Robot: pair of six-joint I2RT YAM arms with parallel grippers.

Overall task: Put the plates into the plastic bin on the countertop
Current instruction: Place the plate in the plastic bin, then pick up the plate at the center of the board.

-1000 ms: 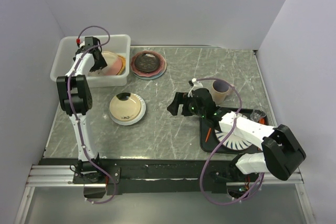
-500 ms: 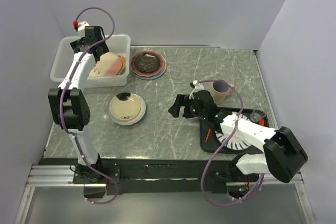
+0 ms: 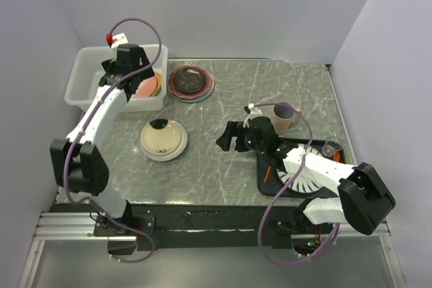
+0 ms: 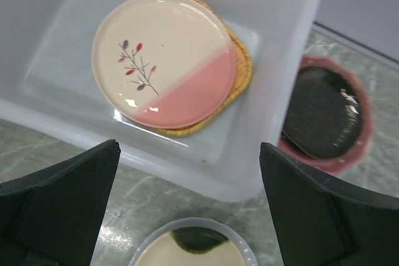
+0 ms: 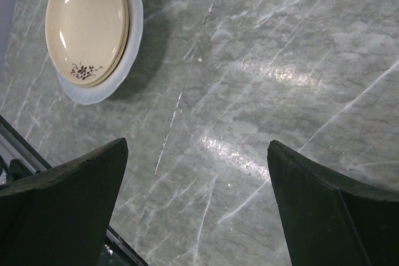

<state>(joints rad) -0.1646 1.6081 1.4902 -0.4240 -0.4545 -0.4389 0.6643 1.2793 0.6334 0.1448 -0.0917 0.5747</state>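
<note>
The plastic bin (image 3: 84, 82) (image 4: 274, 154) stands at the countertop's (image 3: 223, 166) far left. In it a cream-and-pink plate (image 4: 163, 60) (image 3: 143, 85) lies on an orange textured plate (image 4: 242, 70). My left gripper (image 3: 129, 75) (image 4: 189, 154) hovers above the bin's near right wall, open and empty. To the right of the bin sits a dark brown pink-rimmed plate (image 3: 191, 81) (image 4: 324, 113). A tan-gold plate (image 3: 162, 137) (image 5: 87, 26) rests on a white plate (image 5: 128, 54) mid-left. My right gripper (image 3: 226, 136) (image 5: 197, 144) is open over bare countertop, to the right of that stack.
A black tray (image 3: 264, 170) at the near right carries a white plate with dark stripes (image 3: 304, 179). A mug (image 3: 283, 118) stands behind it, and a small glass (image 3: 331, 148) stands at its right. Walls close the back and both sides.
My left gripper has risen out of the bin and shifted right and nearer, staying open; the cream-and-pink plate stays in the bin. The right arm has barely moved.
</note>
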